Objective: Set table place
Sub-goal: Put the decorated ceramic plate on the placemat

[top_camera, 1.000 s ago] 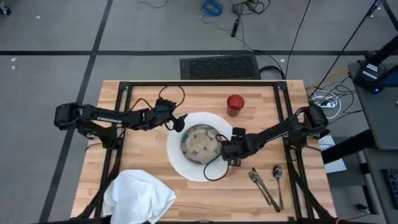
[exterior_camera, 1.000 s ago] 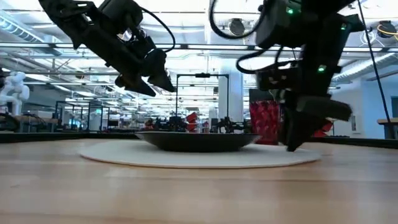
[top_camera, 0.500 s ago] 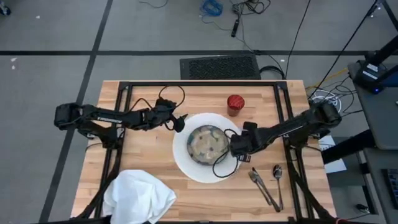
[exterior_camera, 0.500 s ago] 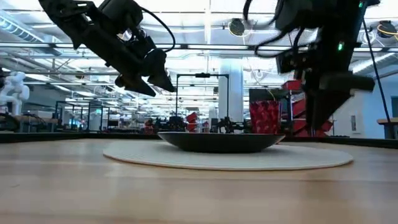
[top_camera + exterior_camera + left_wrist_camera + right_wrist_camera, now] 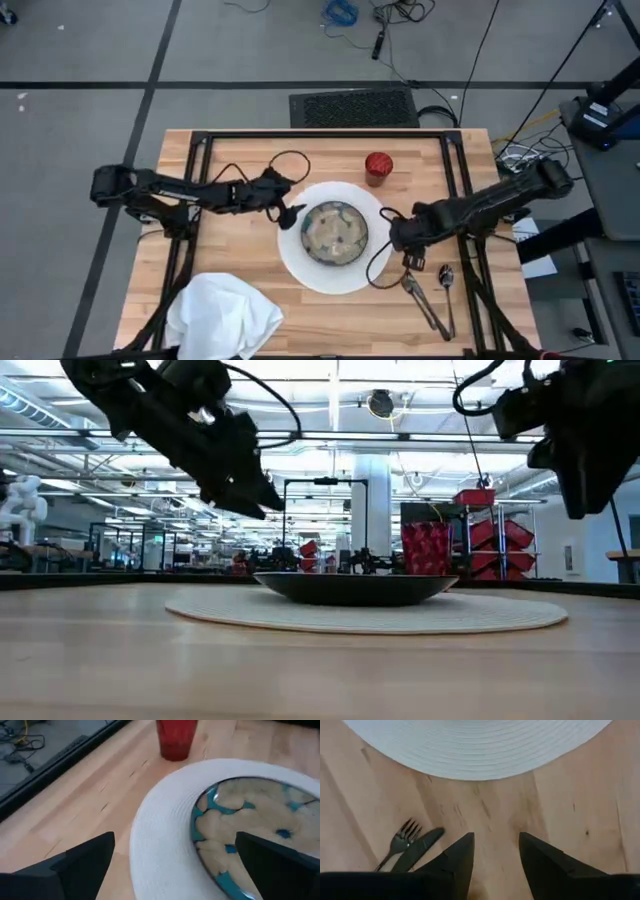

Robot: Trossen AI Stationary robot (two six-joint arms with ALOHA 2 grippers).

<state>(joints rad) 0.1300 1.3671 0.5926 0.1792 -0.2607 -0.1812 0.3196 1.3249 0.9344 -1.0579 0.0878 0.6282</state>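
Note:
A white placemat [image 5: 300, 262] lies mid-table with a speckled bowl [image 5: 335, 232] sitting on it. My left gripper [image 5: 288, 215] hangs open above the placemat's left rim [image 5: 160, 835], touching nothing. My right gripper [image 5: 403, 243] hovers open just off the placemat's right rim [image 5: 475, 755], raised above the wood. A fork [image 5: 400, 842] and a knife [image 5: 420, 847] lie beside it, and a spoon [image 5: 446, 280] is a little farther right. The red cup [image 5: 378, 167] stands behind the placemat. A white napkin [image 5: 225, 315] lies crumpled at the near left.
Black frame rails [image 5: 320, 135] run along the table's far side and down both sides. Bare wood [image 5: 230, 240] lies left of the placemat. A black floor mat [image 5: 353, 107] sits beyond the far edge.
With my right gripper at its right rim, the placemat slid with the bowl a little toward the table's right edge. That gripper then left the rim and rose, going right. My left gripper shifted slightly toward the near edge, over the placemat's left rim.

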